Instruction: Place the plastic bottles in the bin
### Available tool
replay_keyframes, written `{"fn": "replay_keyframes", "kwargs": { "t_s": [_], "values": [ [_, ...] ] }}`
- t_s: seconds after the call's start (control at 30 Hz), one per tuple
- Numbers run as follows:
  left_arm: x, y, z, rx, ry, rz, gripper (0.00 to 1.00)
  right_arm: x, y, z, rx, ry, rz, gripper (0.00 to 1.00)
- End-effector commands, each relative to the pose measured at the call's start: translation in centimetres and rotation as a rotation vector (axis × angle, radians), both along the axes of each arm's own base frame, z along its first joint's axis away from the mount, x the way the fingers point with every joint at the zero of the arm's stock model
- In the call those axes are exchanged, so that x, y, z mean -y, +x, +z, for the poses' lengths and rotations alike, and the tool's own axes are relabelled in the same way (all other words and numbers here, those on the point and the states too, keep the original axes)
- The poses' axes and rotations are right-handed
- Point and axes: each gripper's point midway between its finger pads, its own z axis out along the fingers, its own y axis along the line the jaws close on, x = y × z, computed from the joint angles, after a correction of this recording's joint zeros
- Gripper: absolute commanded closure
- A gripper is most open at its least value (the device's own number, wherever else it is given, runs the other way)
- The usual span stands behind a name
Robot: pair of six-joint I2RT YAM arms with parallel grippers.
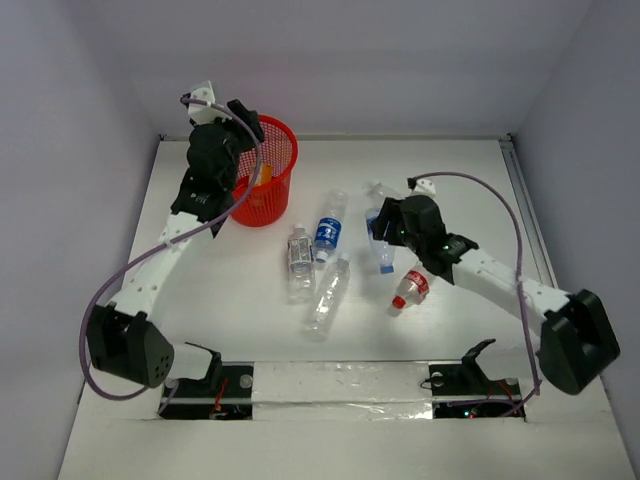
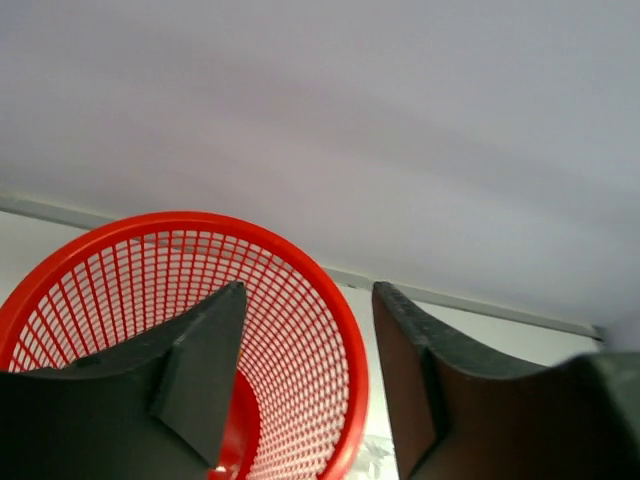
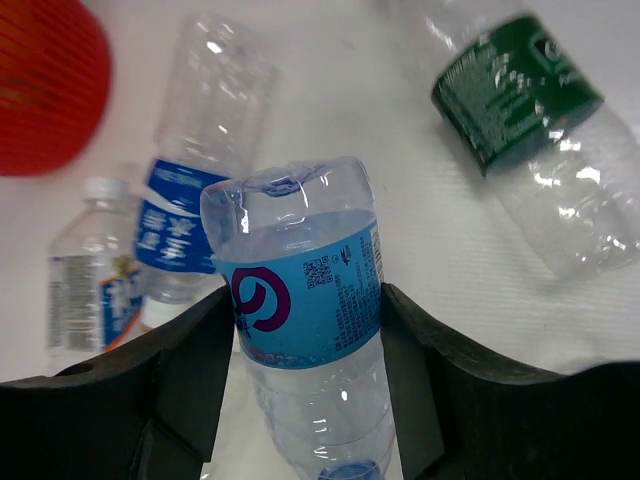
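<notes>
Several bottles lie across the bench, and your right fingers clasp a blue-labelled bottle among them. Your left fingers hang spread and empty over the bin near the far-left corner.

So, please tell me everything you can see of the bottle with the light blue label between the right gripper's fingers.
The light-blue-label bottle is clear thin plastic, seemingly empty, with a purple-and-white logo and a small code on its label. Its blue cap points toward the wrist camera, its moulded base away. The right gripper holds it by the label, one finger on each side.
</notes>
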Motion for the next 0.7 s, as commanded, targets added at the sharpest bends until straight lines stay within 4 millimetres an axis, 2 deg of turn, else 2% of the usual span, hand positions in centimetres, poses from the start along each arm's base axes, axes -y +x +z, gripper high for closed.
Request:
{"fn": "replay_keyframes", "kwargs": {
  "t_s": [0.0,0.03,0.07,0.1,0.13,0.17,0.23,0.3,0.37,0.4,0.43,0.47,0.53,0.63,0.67],
  "values": [
    [0.2,-3.4,1.7,0.009,-0.081,-0.073,0.52,0.0,0.2,6.1,0.162,0.087,0.017,0.4],
    [0.3,-4.5,2.7,0.014,-0.115,-0.092,0.54,-0.4,-0.2,7.3,0.182,0.109,0.046,0.42],
    [0.3,-5.1,2.9,0.003,-0.126,-0.096,0.58,-0.5,-0.5,9.7,0.233,0.145,0.061,0.42],
    [0.7,-5.9,2.5,-0.036,-0.125,-0.11,0.59,-0.8,-0.6,11.1,0.259,0.167,0.08,0.42],
    [0.5,-7.0,3.5,-0.025,-0.154,-0.119,0.62,-1.4,-0.9,12.3,0.276,0.19,0.119,0.42],
    [0.5,-7.6,3.7,-0.029,-0.164,-0.127,0.64,-2.1,-1.0,14.9,0.32,0.219,0.145,0.42],
    [-0.1,-9.0,3.7,-0.053,-0.197,-0.11,0.65,-3.6,-1.2,17.2,0.348,0.248,0.203,0.41],
    [-0.4,-9.9,3.3,-0.082,-0.239,-0.1,0.65,-5.4,-0.8,19.8,0.376,0.288,0.256,0.4],
    [0.6,-11.6,4.1,-0.062,-0.238,-0.178,0.64,-8.4,-1.4,22.2,0.402,0.362,0.358,0.4],
    [0.9,-12.0,3.5,-0.046,-0.229,-0.207,0.65,-9.4,-1.3,25.2,0.456,0.406,0.387,0.4],
    [1.2,-13.7,4.6,0.002,-0.226,-0.262,0.67,-11.5,-1.0,24.8,0.43,0.425,0.422,0.39],
    [1.1,-14.4,5.1,0.043,-0.223,-0.275,0.73,-12.6,-0.7,25.4,0.436,0.437,0.437,0.39],
    [0.8,-15.9,6.0,0.116,-0.203,-0.3,0.76,-15.3,0.7,27.3,0.455,0.475,0.461,0.39],
    [0.6,-16.8,6.5,0.135,-0.168,-0.306,0.78,-18.4,1.9,29.2,0.471,0.544,0.479,0.39],
    [0.4,-16.9,6.4,0.141,-0.162,-0.301,0.78,-19.8,3.3,29.7,0.477,0.568,0.483,0.39]
  ]
}}
